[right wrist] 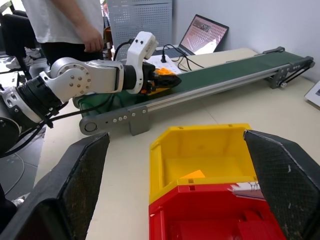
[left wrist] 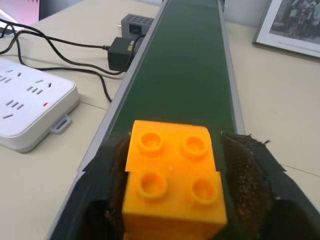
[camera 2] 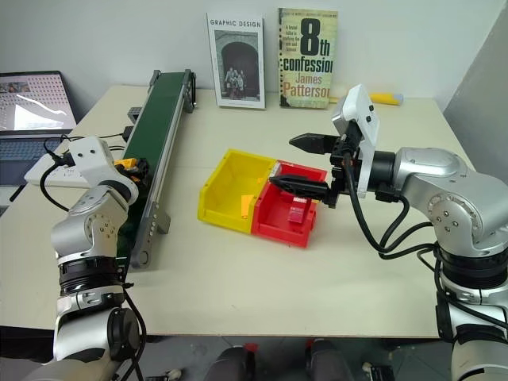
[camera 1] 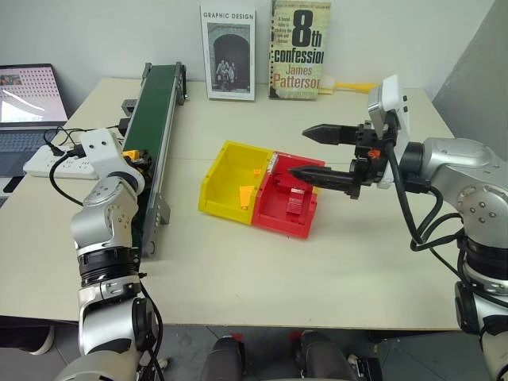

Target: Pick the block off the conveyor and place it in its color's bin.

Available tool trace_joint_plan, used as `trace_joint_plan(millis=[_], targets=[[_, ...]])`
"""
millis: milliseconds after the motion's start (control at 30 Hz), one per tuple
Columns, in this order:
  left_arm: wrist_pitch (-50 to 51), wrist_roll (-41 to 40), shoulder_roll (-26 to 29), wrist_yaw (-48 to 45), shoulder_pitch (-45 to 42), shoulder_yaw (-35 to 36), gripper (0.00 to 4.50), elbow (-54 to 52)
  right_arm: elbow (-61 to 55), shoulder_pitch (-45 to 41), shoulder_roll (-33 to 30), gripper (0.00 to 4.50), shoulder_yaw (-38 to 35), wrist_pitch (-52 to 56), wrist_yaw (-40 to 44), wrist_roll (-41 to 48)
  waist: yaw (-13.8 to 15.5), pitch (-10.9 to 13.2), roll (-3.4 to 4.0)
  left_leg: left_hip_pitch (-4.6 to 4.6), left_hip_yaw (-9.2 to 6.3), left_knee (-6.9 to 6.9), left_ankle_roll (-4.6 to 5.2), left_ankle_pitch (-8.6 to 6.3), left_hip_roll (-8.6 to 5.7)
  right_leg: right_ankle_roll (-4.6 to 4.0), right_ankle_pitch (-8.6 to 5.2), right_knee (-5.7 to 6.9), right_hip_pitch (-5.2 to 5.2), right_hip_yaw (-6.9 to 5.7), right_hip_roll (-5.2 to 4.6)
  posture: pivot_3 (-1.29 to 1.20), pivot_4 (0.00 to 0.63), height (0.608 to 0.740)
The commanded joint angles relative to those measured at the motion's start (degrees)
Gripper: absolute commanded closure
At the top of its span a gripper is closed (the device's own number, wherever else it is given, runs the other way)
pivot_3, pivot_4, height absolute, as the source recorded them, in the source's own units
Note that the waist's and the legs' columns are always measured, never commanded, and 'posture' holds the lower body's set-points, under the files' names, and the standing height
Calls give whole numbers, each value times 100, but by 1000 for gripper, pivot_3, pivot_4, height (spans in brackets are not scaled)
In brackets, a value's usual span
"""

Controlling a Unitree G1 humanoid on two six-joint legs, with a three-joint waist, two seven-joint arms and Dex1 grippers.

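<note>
On the near stretch of the conveyor, the left gripper has its two black fingers drawn in against the sides of the block, an orange-yellow studded piece that sits between them on the dark-green belt; whether it is already pinched firmly or just bracketed cannot be told for sure, but the pads look to be touching its flanks. Beyond the fingertips the belt runs on bare toward its far end, with a white power strip and a black adapter on the worktop to one side of the fingers. Toward the middle of the worktop, well apart from the left fingers, stands the bin, the yellow tray joined to a red tray; a small orange-yellow piece lies inside the yellow one. The right gripper hangs over the red tray with its fingers spread wide and nothing between them, one finger above the other. Farther back, two books lean against the wall, and a laptop sits off the conveyor's far side. By the look of it the pick is at the grasp itself: the block is not yet lifted, and the carry across to the yellow bin and the release are all left to do.
</note>
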Motion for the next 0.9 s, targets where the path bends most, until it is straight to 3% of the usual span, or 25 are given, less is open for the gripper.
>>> trace_joint_plan(millis=[33, 100, 200, 467, 733, 900], targets=[[178, -131, -9, 136, 61, 177, 2524, -545, -94, -94, -65, 0, -163, -49, -9, 114, 0, 0, 0, 0, 0, 0, 0, 0, 0, 0, 0, 0, 0, 1, 0, 0, 150, 740], [278, -172, 9, 147, 64, 194, 2903, -684, -97, -75, -96, 0, -128, -72, -6, 56, 0, 0, 0, 0, 0, 0, -1, 0, 2, 0, 0, 0, 0, 1, -1, 0, 150, 740], [399, -232, 73, 61, -31, 155, 2948, -811, -127, -39, -185, 0, -43, -120, -10, -91, 1, 0, 0, 0, -1, 0, 0, 0, 1, 0, 0, 0, 0, 1, 0, 0, 150, 740], [608, -418, 403, -1795, -611, -1263, 2948, -1167, -421, 230, -834, 0, 177, -164, -70, -632, 58, 0, 0, -9, -5, -1, -19, 11, -8, 0, 0, -12, 2, -10, 0, 0, 150, 740], [765, -1046, 444, -3890, -663, -2409, 2948, -1762, -851, 577, -1005, 0, -112, 104, -250, -454, -18, 1, 2, -6, 8, -5, -20, 11, -7, 0, 0, -17, 0, 3, 10, 0, 150, 740], [592, -935, 375, -4230, -802, -2681, 2948, -1557, -1058, 744, -1062, 0, -272, 247, -370, -303, -13, 1, 2, -3, 10, -3, -14, 8, -7, 0, 0, -15, 0, 7, 12, 0, 150, 740]])
